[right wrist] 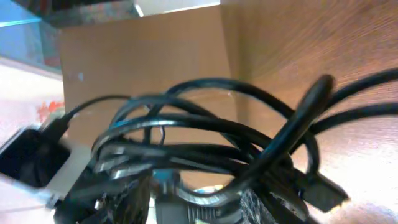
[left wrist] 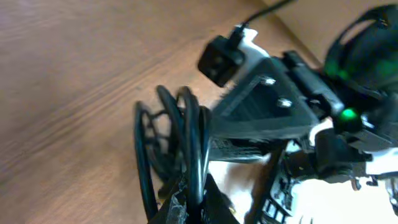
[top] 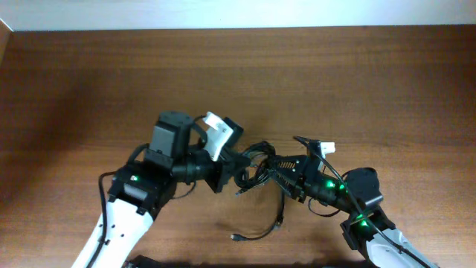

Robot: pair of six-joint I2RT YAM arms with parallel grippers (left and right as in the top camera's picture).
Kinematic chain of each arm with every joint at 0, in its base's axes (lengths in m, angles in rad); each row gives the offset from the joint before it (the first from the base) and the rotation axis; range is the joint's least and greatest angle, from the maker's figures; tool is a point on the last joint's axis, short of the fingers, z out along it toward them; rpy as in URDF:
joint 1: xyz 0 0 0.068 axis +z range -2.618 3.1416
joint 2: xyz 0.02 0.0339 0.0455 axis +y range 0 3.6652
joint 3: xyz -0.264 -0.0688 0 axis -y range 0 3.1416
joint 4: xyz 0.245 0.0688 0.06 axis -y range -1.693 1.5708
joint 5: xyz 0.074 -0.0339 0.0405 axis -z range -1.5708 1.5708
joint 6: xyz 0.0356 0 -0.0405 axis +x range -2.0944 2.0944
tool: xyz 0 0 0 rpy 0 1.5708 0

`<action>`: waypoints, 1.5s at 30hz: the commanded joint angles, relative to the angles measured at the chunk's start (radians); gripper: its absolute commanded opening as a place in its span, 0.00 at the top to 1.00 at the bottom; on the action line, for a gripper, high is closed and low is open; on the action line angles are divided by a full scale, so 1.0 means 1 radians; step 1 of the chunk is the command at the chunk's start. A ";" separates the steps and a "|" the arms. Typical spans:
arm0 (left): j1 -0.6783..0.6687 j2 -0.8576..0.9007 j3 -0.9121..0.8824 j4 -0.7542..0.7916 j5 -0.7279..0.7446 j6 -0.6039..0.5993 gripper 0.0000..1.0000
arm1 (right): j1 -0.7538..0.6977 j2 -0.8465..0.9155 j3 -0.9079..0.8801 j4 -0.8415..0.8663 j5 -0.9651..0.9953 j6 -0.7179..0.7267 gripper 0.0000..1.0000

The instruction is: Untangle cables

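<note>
At closest range, in the left wrist view, the left hand (left wrist: 186,210) is pinched fully closed on the cables (left wrist: 181,140), and several black loops stand up out of its tips. That grip looks intended to anchor one side of the knot. In the right wrist view, the right hand (right wrist: 193,202) sits directly under the same bundle. Strands cross over and between its fingers, but blur and crowding prevent a finding on how far it is closed or whether it grips anything. A plug connector (right wrist: 323,191) hangs at the bundle's lower edge. From overhead, the two hands face each other at the middle of the table (top: 357,82), with the tangle bunched between them and touching both. It appears raised rather than lying flat, which would leave the loops free to be drawn apart. One loose tail (top: 280,216) drops from the knot toward the front edge and lies on the wood, ending in a small plug (top: 236,237). Judgement: the knot is not yet opened, and separation has barely begun. The far half of the table carries nothing relevant to the task.
</note>
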 commanded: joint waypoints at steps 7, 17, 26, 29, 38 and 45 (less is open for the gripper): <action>-0.146 -0.017 0.025 0.120 0.137 -0.097 1.00 | 0.005 0.055 0.008 0.005 0.103 0.026 0.61; -0.145 -0.017 0.025 0.098 0.060 -0.097 1.00 | 0.005 0.055 0.008 0.004 -0.032 0.093 0.96; -0.109 -0.017 0.025 0.106 -0.182 -0.142 1.00 | 0.004 0.055 0.006 -0.457 -0.100 -0.236 0.96; -0.034 -0.017 0.025 0.106 -0.182 -0.272 1.00 | 0.004 0.055 0.006 -0.536 -0.068 -0.347 0.96; -0.014 -0.017 0.025 0.046 -0.269 -0.885 1.00 | 0.004 0.055 0.007 -0.570 0.063 -0.486 0.79; -0.014 0.041 0.021 -0.195 -0.536 -1.235 1.00 | 0.004 0.055 0.007 -0.673 0.097 -0.642 0.67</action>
